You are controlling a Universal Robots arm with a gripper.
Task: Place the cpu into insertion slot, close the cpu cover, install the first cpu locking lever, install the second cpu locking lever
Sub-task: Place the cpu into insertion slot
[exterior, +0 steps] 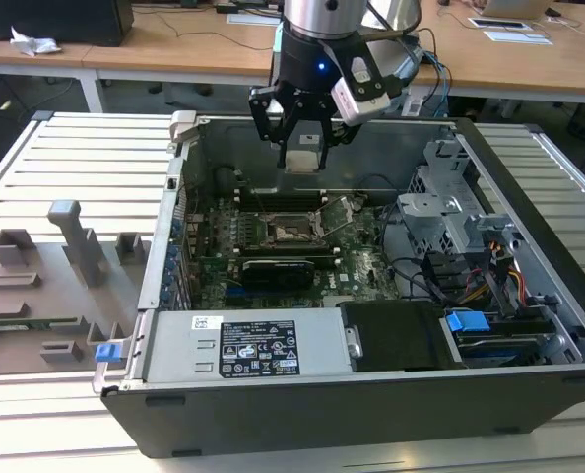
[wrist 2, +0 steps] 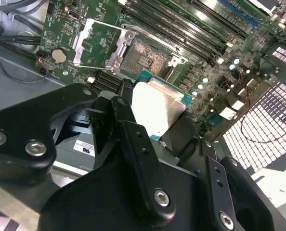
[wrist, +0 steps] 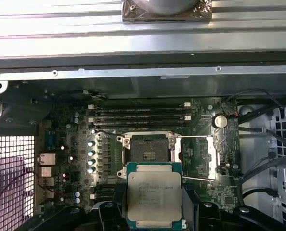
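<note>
My gripper (exterior: 302,150) hangs above the open computer case, shut on the cpu (exterior: 302,159). The cpu (wrist: 154,195) is a flat square chip with a silvery top, pinched by its side edges between the black fingers (wrist: 110,211). In the first wrist view it is level and apart from the board. The insertion slot (wrist: 148,150) lies bare below and just beyond it, with a black rim and a dark middle. The cpu cover (wrist: 196,156) is swung open flat beside the slot. The second wrist view shows the cpu (wrist 2: 157,108), the slot (wrist 2: 144,57) and the open cover (wrist 2: 97,43).
Long black memory slots (wrist: 138,115) run past the socket's far side. A power supply box (exterior: 263,345), a black block (exterior: 396,335) and a drive cage with cables (exterior: 450,212) fill the case's near and right parts. A grey fixture tray (exterior: 56,286) lies outside, at the exterior view's left.
</note>
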